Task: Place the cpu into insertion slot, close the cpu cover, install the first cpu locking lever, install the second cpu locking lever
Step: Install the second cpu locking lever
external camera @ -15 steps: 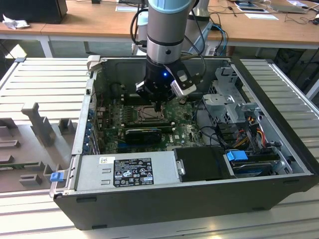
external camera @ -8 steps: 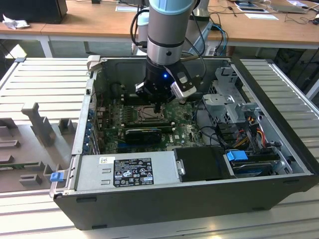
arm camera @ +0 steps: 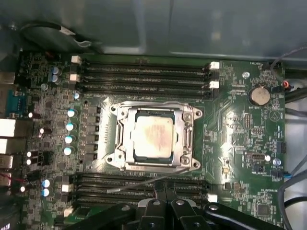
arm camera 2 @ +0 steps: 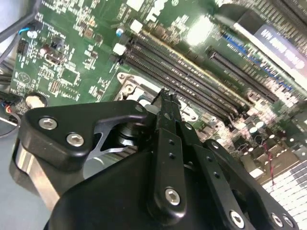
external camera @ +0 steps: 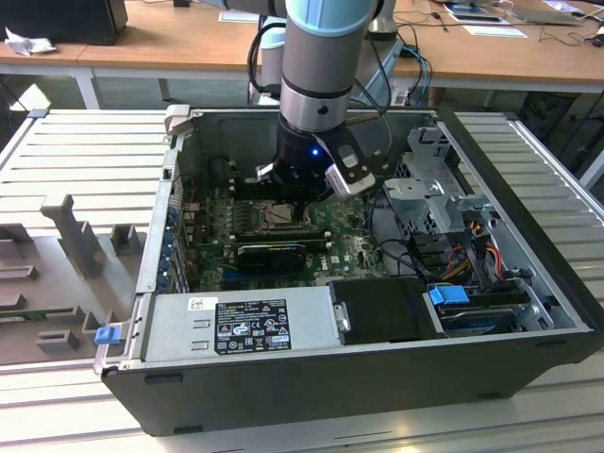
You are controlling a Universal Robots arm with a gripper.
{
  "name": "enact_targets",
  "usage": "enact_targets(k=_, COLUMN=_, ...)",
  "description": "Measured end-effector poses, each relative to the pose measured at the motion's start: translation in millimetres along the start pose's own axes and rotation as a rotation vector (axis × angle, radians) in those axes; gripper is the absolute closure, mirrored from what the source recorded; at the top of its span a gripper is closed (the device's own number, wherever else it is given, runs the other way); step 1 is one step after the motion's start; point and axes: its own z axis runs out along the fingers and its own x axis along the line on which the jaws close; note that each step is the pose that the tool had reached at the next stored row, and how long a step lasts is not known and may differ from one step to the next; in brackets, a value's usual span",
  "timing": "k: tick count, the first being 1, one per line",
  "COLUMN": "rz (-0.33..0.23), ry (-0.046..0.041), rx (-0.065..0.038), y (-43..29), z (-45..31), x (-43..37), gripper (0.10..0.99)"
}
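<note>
In the first wrist view the cpu (arm camera: 152, 135) lies flat in the insertion slot (arm camera: 121, 159), its pale face showing through the window of the cpu cover (arm camera: 186, 139), which is down over it. A thin wire locking lever (arm camera: 144, 181) slants away from the socket's near side, loose. A second lever (arm camera: 153, 103) runs along the far side. My gripper (arm camera: 164, 192) is shut with nothing between its fingers, its tips just beside the loose lever. The second wrist view has the gripper (arm camera 2: 165, 98) hovering low at the socket's edge (arm camera 2: 136, 91). In the exterior view the gripper (external camera: 297, 193) is inside the case above the socket (external camera: 281, 215).
Memory slots (arm camera: 144, 72) flank the socket on two sides. A long black card (external camera: 272, 253), a power supply (external camera: 236, 326), a drive cage (external camera: 434, 189) and loose cables (external camera: 453, 255) crowd the open case. A coin battery (arm camera: 259, 95) sits on the board.
</note>
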Motion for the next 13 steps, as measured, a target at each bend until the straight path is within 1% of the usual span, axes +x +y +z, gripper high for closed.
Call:
enact_targets(k=3, rz=-0.001, ry=-0.0001, rx=-0.001, y=-6.1, z=1.5, x=1.3, gripper=0.980)
enact_targets(k=4, rz=-0.001, ry=0.0002, rx=-0.002, y=-7.0, z=2.2, x=1.7, gripper=0.980)
enact_targets(k=5, rz=-0.002, ry=-0.0001, rx=-0.008, y=-6.9, z=2.8, x=5.5, gripper=0.980)
enact_targets(k=6, rz=-0.003, ry=-0.0010, rx=-0.025, y=-6.7, z=3.0, x=10.1, gripper=0.980)
enact_targets(k=7, rz=-0.003, ry=-0.0013, rx=-0.031, y=-6.6, z=3.2, x=11.9, gripper=0.980)
enact_targets(k=8, rz=-0.003, ry=-0.0018, rx=-0.039, y=-6.6, z=3.4, x=12.9, gripper=0.980)
enact_targets(k=9, rz=-0.003, ry=-0.0031, rx=-0.063, y=-6.5, z=3.9, x=15.0, gripper=0.980)
enact_targets(k=10, rz=-0.004, ry=-0.0039, rx=-0.080, y=-6.5, z=4.3, x=16.7, gripper=0.980)
enact_targets(k=11, rz=-0.005, ry=-0.0040, rx=-0.083, y=-6.7, z=4.8, x=18.1, gripper=0.980)
enact_targets(k=13, rz=-0.006, ry=-0.0038, rx=-0.083, y=-7.0, z=6.1, x=20.8, gripper=0.980)
